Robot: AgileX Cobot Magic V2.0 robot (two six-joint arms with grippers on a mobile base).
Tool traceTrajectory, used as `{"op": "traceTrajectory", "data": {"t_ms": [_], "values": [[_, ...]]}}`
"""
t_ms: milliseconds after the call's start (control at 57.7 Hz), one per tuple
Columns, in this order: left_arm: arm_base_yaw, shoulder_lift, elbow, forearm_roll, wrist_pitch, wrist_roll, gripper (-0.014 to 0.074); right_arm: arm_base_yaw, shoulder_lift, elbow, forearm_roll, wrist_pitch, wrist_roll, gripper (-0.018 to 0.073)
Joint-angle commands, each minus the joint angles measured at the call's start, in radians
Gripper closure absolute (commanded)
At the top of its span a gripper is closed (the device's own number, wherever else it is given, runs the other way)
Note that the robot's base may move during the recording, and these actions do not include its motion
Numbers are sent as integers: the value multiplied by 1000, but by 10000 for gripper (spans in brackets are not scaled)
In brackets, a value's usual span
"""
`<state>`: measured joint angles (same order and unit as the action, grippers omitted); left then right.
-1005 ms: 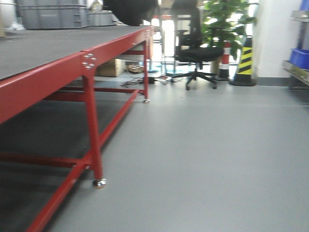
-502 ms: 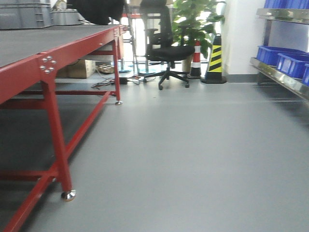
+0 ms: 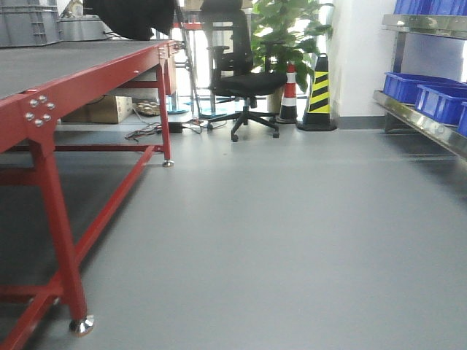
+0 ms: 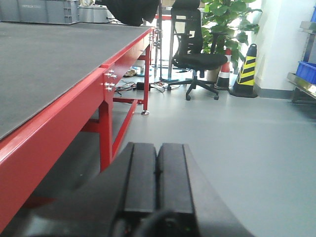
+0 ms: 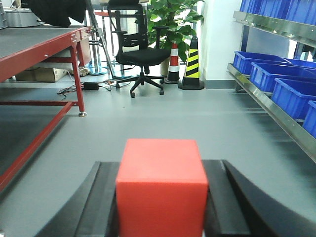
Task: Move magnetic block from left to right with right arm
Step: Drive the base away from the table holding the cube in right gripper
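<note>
The magnetic block (image 5: 161,190), a small matte red cube, fills the lower middle of the right wrist view, held between the two black fingers of my right gripper (image 5: 161,170), which is shut on it above the grey floor. In the left wrist view my left gripper (image 4: 157,148) is shut with nothing in it, its fingers pressed together, beside the red-framed table (image 4: 59,111). Neither gripper nor the block shows in the front view.
The red table (image 3: 51,84) with a dark top runs along the left, grey crates (image 3: 29,25) at its far end. A black office chair (image 3: 241,80), a striped cone (image 3: 319,95), a plant (image 3: 288,33) stand behind. Shelves with blue bins (image 3: 430,95) line the right.
The front view has swung to the right: the table has slid left in the frame and the shelf with blue bins has come into sight.
</note>
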<state>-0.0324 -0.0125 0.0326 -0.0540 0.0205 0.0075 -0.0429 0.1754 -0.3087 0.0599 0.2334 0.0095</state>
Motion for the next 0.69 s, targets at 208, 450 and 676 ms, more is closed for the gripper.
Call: {"op": "traceTrajectory", "data": {"t_ms": [208,450,676], "values": [[0,-11,8,-3,-83,-7,722,-6,11,-30,2,-94,-10,241],[0,-11,8,-3,-83,-7,722,-6,11,-30,2,-94,-10,241],[0,-11,8,-3,-83,-7,722,-6,11,-30,2,-94,-10,241]]}}
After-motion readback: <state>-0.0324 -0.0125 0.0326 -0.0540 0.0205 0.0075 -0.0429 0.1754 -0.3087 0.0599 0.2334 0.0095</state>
